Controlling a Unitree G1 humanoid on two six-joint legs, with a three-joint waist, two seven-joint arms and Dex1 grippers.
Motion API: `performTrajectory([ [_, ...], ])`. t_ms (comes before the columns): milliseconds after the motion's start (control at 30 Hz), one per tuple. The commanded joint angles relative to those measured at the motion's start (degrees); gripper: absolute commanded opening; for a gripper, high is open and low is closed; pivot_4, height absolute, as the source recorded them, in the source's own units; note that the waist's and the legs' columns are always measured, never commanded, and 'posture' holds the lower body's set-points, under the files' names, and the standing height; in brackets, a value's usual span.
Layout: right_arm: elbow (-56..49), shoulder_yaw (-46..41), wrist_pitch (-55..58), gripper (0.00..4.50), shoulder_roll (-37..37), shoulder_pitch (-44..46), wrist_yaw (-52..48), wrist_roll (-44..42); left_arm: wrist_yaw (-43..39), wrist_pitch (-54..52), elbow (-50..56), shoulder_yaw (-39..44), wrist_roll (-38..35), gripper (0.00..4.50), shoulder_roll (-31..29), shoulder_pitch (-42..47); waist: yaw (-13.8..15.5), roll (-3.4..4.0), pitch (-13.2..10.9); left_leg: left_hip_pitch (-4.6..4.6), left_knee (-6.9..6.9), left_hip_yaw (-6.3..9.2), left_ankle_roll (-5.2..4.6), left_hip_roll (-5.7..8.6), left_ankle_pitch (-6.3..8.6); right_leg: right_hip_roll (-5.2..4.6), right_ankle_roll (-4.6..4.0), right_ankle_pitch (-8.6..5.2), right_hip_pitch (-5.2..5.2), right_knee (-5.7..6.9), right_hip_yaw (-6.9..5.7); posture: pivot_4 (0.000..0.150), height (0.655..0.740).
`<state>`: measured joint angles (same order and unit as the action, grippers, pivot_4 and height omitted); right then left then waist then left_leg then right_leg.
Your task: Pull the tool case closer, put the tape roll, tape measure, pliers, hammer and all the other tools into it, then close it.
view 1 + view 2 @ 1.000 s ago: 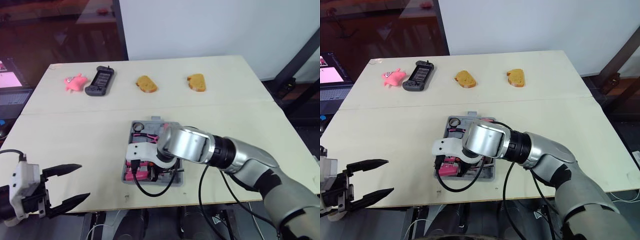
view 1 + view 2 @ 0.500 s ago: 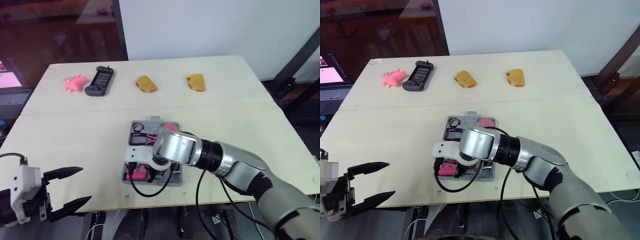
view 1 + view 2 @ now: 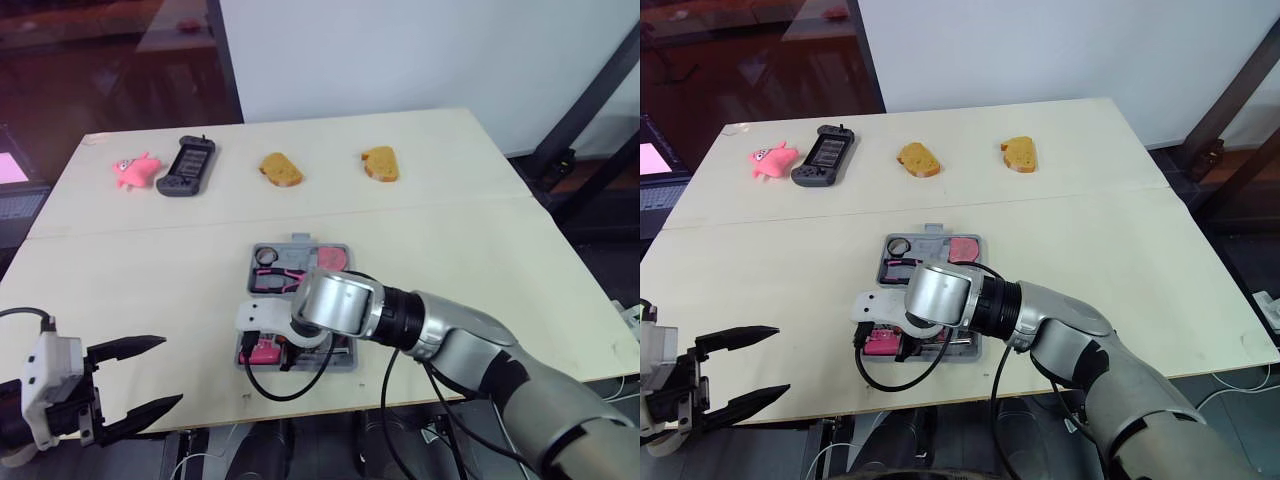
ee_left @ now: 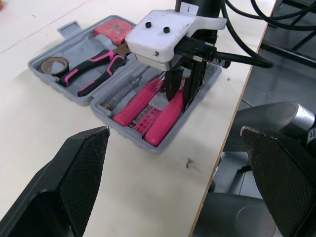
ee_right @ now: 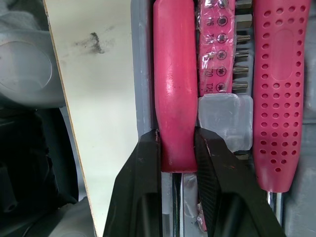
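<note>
— Where's the tool case?
— Lower centre, on the table. Tape roll upper left inside, tape measure upper right, pliers below them, a handle along the lower edge.
— Along the top?
— Toy, handheld console, two bread slices, left to right.

We note on the pale wooden table, far side: pink toy, dark handheld console just beside it, then two toast slices lying apart.
</note>
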<state>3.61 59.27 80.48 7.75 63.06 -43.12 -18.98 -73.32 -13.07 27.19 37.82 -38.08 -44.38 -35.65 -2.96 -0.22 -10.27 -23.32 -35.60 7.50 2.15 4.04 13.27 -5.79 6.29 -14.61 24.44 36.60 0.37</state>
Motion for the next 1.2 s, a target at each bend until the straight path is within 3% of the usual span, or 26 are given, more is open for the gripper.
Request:
performTrajectory([
  [33, 0.13, -0.56, -0.57, 0.40, -1.10, -0.35, 1.43, 1.24, -0.65, 0.69, 0.59, 0.45, 0.05, 4.50, -0.22, -0.23, 0.01, 0.00, 0.00, 0.00, 0.00, 0.00, 0.01, 0.00, -0.01, 0.00, 0.00, 0.00, 0.01, 0.04, 0.00, 0.150, 0.7400],
  [67, -0.04, -1.05, -0.28, 0.40, -1.20, -0.47, 1.44, 1.05, -0.80, 0.73, 0.49, 0.28, 0.20, 4.50, -0.28, -0.25, 0.02, 0.00, 0.00, 0.00, 0.00, 0.00, 0.02, 0.00, -0.01, 0.00, -0.01, 0.00, 0.02, 0.05, 0.00, 0.150, 0.7400],
  [300, -4.60, -9.88, 4.08, 3.64, 0.14, 3.05, -0.38, -2.60, -1.30, 0.90, -0.63, 0.01, 0.32, 4.50, -0.57, 0.68, 0.34, -0.01, 0.00, -0.05, -0.04, -0.01, 0.08, 0.02, -0.05, 0.00, -0.01, -0.01, 0.06, 0.25, 0.05, 0.150, 0.7400],
  [533, -12.67, -26.28, 5.36, 3.64, 5.75, 0.86, -1.73, -8.09, -1.66, 0.73, -2.11, -0.80, 0.46, 4.50, -1.21, 3.28, 0.51, -0.04, 0.02, -0.07, -0.09, -0.03, 0.09, 0.06, -0.05, -0.04, -0.01, -0.01, 0.03, 0.25, 0.06, 0.150, 0.7400],
  [633, -19.11, -32.47, -9.63, 3.64, 8.51, -8.03, -0.04, -5.92, -1.87, 0.55, -2.97, -1.40, 0.58, 4.50, -1.65, 4.79, 0.71, -0.13, 0.07, -0.07, -0.06, -0.04, 0.09, 0.05, -0.06, -0.03, 0.00, -0.01, -0.05, 0.26, 0.06, 0.150, 0.7400],
  [700, -21.34, -28.86, -28.38, 3.64, 13.65, -14.37, -1.12, 1.36, -1.86, 0.39, -3.36, -2.26, 0.78, 4.50, -1.93, 5.94, 0.58, -0.12, 0.07, -0.09, -0.06, -0.15, 0.09, 0.06, -0.06, -0.05, 0.02, 0.00, -0.05, 0.27, 0.11, 0.150, 0.7400],
  [733, -21.42, -26.87, -30.96, 3.64, 15.85, -16.16, -2.84, 2.40, -1.80, 0.33, -3.54, -2.68, 0.84, 4.50, -2.09, 6.49, 0.56, -0.12, 0.07, -0.09, -0.10, -0.22, 0.09, 0.06, -0.06, -0.06, 0.03, 0.00, -0.04, 0.32, 0.15, 0.150, 0.7400],
  [833, -19.57, -23.79, -39.08, 2.77, 18.40, -23.45, -7.93, 2.81, -1.72, -0.05, -4.39, -3.88, 0.90, 4.50, -2.61, 8.31, 0.39, -0.22, 0.10, -0.06, -0.12, -0.36, 0.08, 0.03, -0.06, -0.05, 0.04, 0.00, -0.07, 0.34, 0.19, 0.150, 0.7400],
  [967, -15.08, -24.73, -48.19, 0.81, 15.67, -29.04, -8.69, 4.10, -2.03, -0.16, -5.10, -4.73, 1.17, 4.50, -3.12, 9.52, 0.29, -0.21, 0.09, -0.03, -0.08, -0.45, 0.08, -0.13, -0.06, 0.10, 0.03, -0.01, -0.01, 0.37, 0.32, 0.150, 0.7400],
  [1000, -13.87, -24.33, -50.47, 0.11, 15.26, -29.64, -8.95, 5.21, -2.13, -0.19, -5.18, -4.74, 1.12, 4.50, -3.25, 9.61, 0.29, -0.21, 0.09, -0.01, -0.08, -0.53, 0.08, -0.17, -0.06, 0.13, 0.02, 0.00, 0.00, 0.39, 0.41, 0.150, 0.7400],
  [1200, -11.81, -24.22, -53.42, 0.04, 13.19, -32.87, -11.80, 5.13, -3.34, -0.07, -5.73, -4.10, 1.20, 4.50, -4.20, 9.15, 0.82, -0.24, 0.10, 0.02, -0.13, -0.61, 0.08, -0.19, -0.06, 0.15, 0.01, 0.00, -0.04, 0.37, 0.48, 0.150, 0.7400],
])
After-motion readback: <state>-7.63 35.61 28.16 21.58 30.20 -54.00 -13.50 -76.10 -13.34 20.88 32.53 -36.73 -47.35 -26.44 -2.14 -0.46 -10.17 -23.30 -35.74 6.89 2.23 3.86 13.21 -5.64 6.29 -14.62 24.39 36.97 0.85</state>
